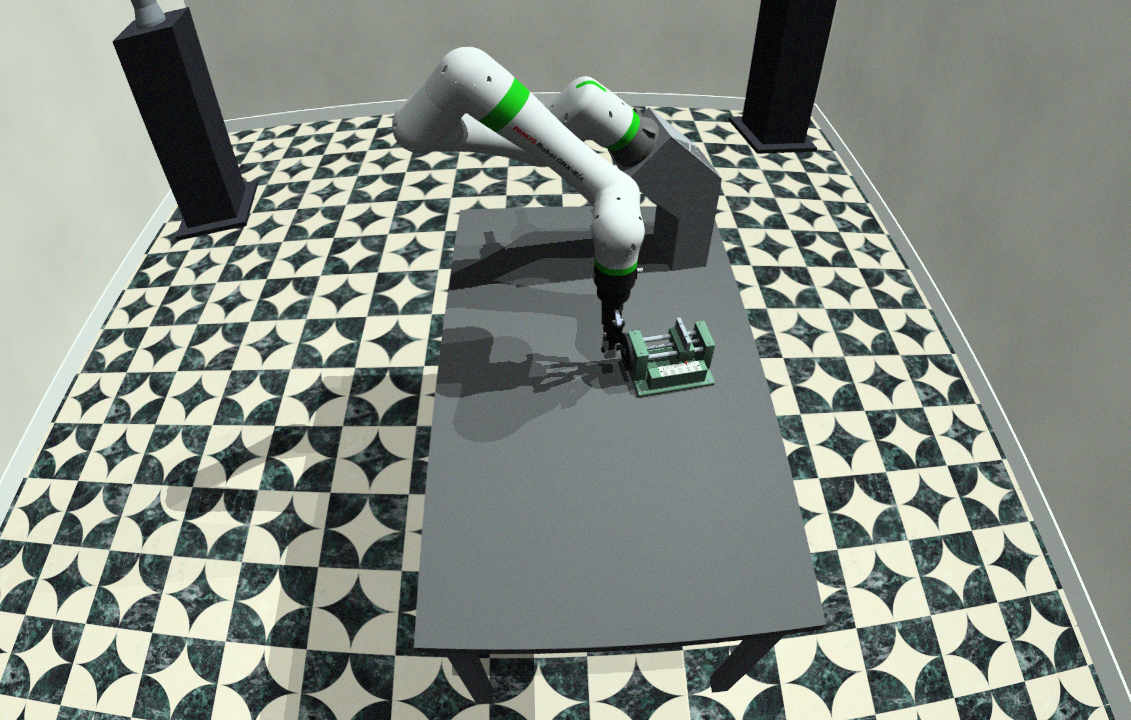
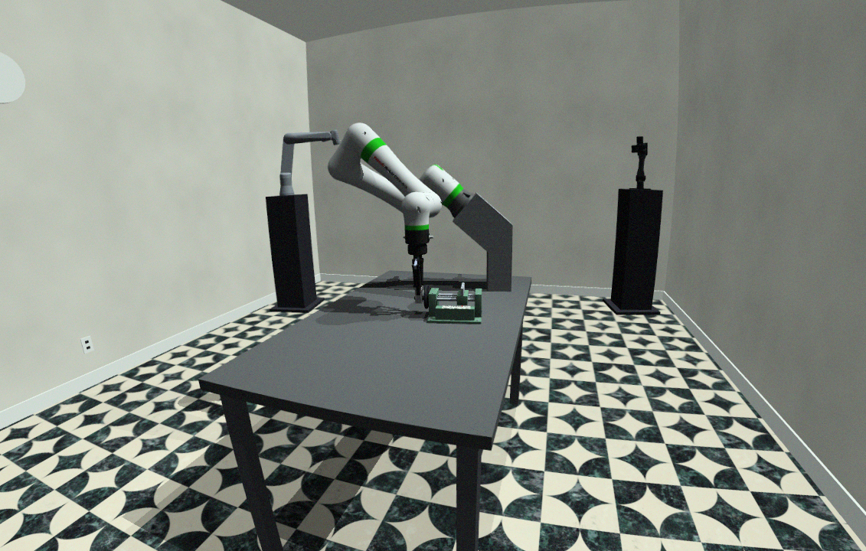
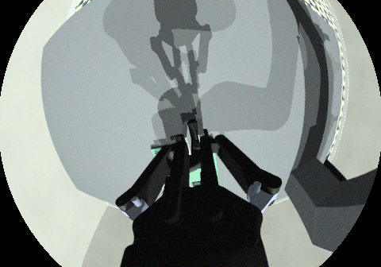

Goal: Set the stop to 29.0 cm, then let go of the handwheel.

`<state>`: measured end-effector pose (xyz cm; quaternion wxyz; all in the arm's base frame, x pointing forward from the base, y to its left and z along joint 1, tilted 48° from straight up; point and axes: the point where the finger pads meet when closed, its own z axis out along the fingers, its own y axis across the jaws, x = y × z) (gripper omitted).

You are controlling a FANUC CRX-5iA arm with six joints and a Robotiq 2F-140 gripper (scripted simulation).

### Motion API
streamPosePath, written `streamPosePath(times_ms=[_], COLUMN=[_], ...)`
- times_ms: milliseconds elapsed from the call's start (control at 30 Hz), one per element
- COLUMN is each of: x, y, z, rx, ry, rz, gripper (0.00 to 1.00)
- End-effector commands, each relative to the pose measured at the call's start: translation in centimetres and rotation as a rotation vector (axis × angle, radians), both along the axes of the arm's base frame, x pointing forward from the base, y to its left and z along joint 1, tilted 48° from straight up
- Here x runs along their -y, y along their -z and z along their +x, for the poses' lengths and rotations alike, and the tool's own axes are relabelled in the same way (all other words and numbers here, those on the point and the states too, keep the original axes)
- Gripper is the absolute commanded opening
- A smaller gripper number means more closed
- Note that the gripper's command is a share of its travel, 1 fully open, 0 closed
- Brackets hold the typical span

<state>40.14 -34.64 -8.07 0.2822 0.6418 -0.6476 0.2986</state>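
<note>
Top: green stop fixture [image 1: 670, 356] on grey table [image 1: 605, 537], far half, right of centre. Gripper [image 1: 611, 342] points down at fixture's left end, fingers nearly closed, clamped on handwheel there.
Exterior: arm [image 2: 387, 179] reaches down from slanted pedestal [image 2: 491, 239]; gripper [image 2: 417, 291] touches fixture's [image 2: 453, 305] left end.
Wrist: fingers almost together over green part; handwheel itself hard to make out.

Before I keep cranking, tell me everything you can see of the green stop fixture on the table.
The green stop fixture is a small boxy frame on a flat base, with two upright end plates joined by pale metal rods and a pale scale strip along its front; the marks are too small to read. It sits flat on the dark grey table, on its far half near the arm's pedestal. The gripper is shut on the handwheel at its left end.
</note>
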Motion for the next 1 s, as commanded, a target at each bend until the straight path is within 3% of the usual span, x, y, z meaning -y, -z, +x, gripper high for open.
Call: streamPosePath(times_ms=[0,967], x=[-0.2,-2.5], y=[-0.1,-2.2], z=[-0.1,0.2], rx=[0.000,0.000], ry=[0.000,0.000], rz=[0.000,0.000], gripper=[0.04,0.04])
